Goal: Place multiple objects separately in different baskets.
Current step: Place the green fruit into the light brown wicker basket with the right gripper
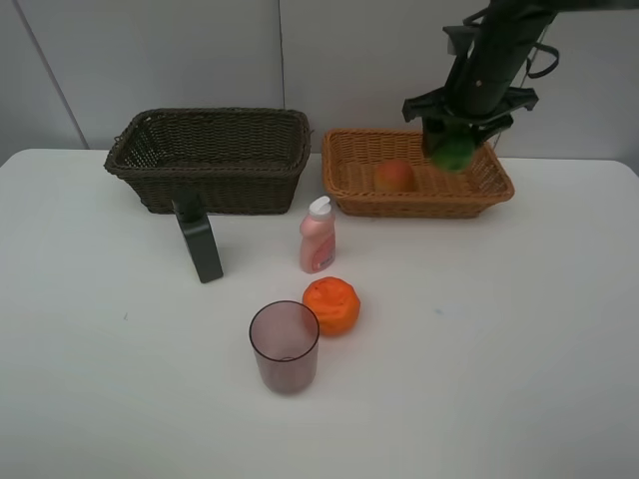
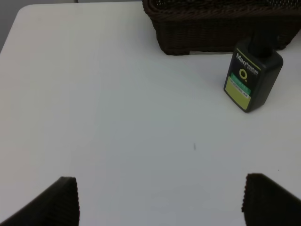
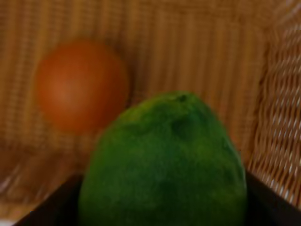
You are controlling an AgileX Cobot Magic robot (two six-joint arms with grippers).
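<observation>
The right pincer (image 1: 456,142) is gripping a green lime-like fruit (image 1: 452,155) over the right end of the shallow tan wicker basket (image 1: 419,207) holding a red-orange peach-like fruit (image 1: 394,177). The left pincer (image 2: 160,202) is gaping open.

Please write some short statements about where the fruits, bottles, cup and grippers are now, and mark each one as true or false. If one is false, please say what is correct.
1. The right gripper holds the green fruit over the light basket. True.
2. The dark green bottle stands on the table in front of the dark brown basket. True.
3. The red-orange fruit lies in the dark brown basket. False: it lies in the light basket.
4. The pink bottle lies on its side. False: it stands upright.
5. The left gripper is closed on the cup. False: its jaws are open and empty; the cup stands on the table beside the orange.
</observation>
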